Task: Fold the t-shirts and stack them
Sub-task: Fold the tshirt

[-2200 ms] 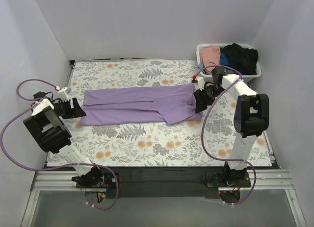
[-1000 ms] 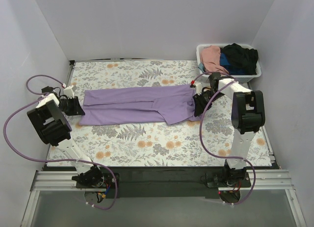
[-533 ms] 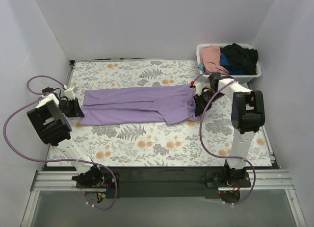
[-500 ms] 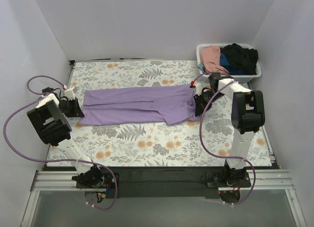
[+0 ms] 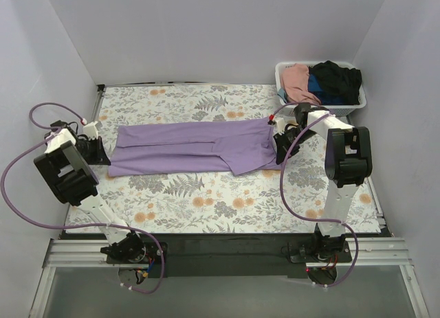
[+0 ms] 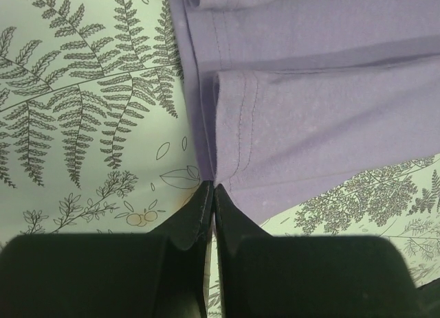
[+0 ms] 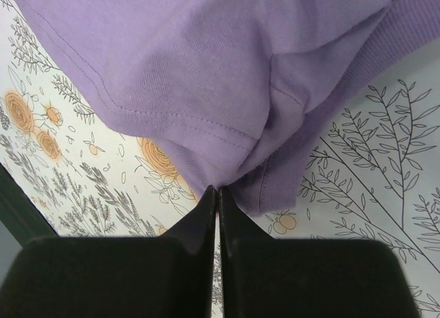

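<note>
A lavender t-shirt [image 5: 192, 148] lies folded into a long band across the floral table. My left gripper [image 5: 103, 153] is at the shirt's left end. In the left wrist view the left gripper [image 6: 212, 187] has its jaws pressed together on the hem edge of the lavender t-shirt [image 6: 309, 126]. My right gripper [image 5: 278, 145] is at the right end. Seen from the right wrist, the right gripper [image 7: 218, 189] is shut on a bunched fold of the lavender t-shirt [image 7: 206, 71]. More t-shirts, pink [image 5: 297, 81], blue [image 5: 323, 91] and black [image 5: 338, 77], lie piled in the basket.
A white slatted basket [image 5: 357, 101] stands at the back right corner, just behind my right arm. The floral cloth [image 5: 206, 201] covers the table, walled on three sides. Purple cables loop off both arms.
Both grippers have closed on the shirt's ends. The left gripper has drawn slightly leftwards, pulling the shirt's left edge with it; the right one has barely moved.
</note>
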